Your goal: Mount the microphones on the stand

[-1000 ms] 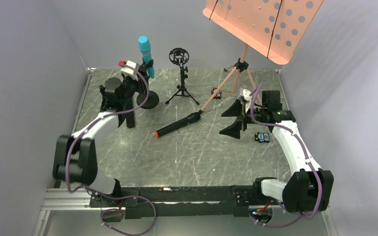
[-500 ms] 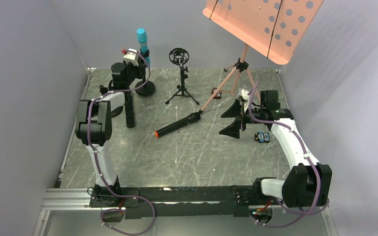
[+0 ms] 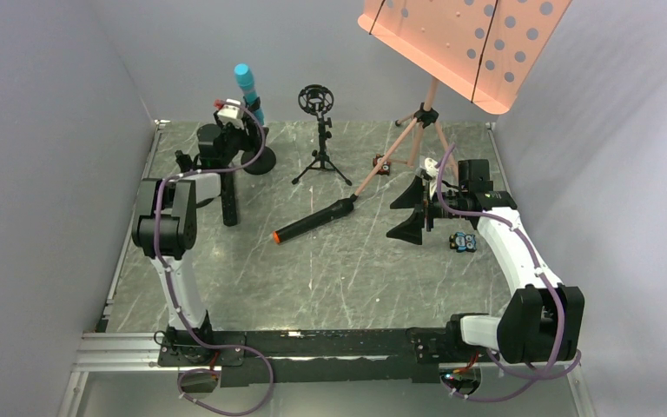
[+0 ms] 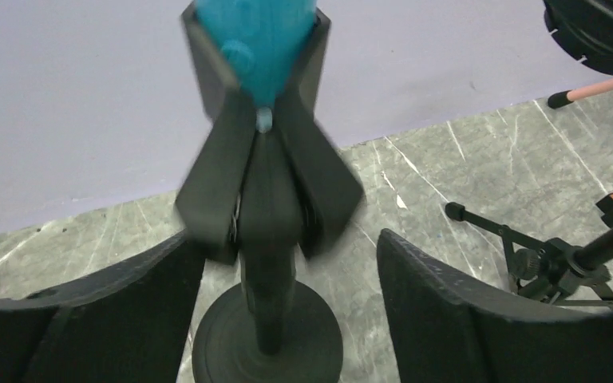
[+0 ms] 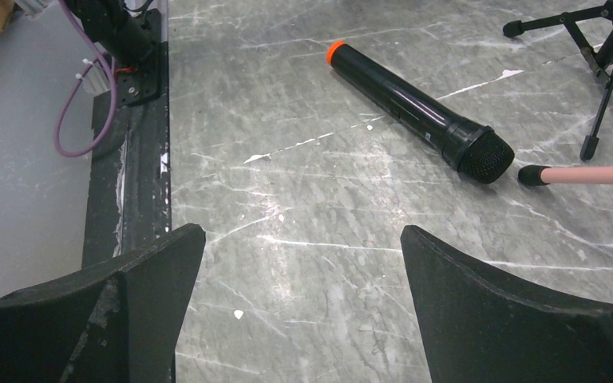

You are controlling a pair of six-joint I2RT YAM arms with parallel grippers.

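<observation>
The cyan-blue microphone (image 3: 244,83) stands tilted in the black clip of a round-base stand (image 3: 258,158) at the back left. In the left wrist view the cyan microphone (image 4: 256,38) sits in the clip above the round base (image 4: 267,339). My left gripper (image 3: 245,139) (image 4: 291,307) is open, its fingers on either side of the stand's post and apart from it. A long black microphone with an orange end (image 3: 314,219) (image 5: 413,106) lies flat mid-table. My right gripper (image 3: 412,213) (image 5: 303,295) hovers open and holds nothing, to the right of that microphone.
A black tripod stand with a ring mount (image 3: 320,139) stands behind the lying microphone. A salmon music stand (image 3: 465,39) rises at the back right, one leg tip (image 5: 531,175) next to the microphone's head. A black bar (image 3: 228,195) lies at the left. A small blue-black object (image 3: 462,241) is near my right arm.
My left arm set down the round-base stand with the cyan microphone in it. Its jaws have now opened, and the microphone stays in the clip. The right arm barely moved.
</observation>
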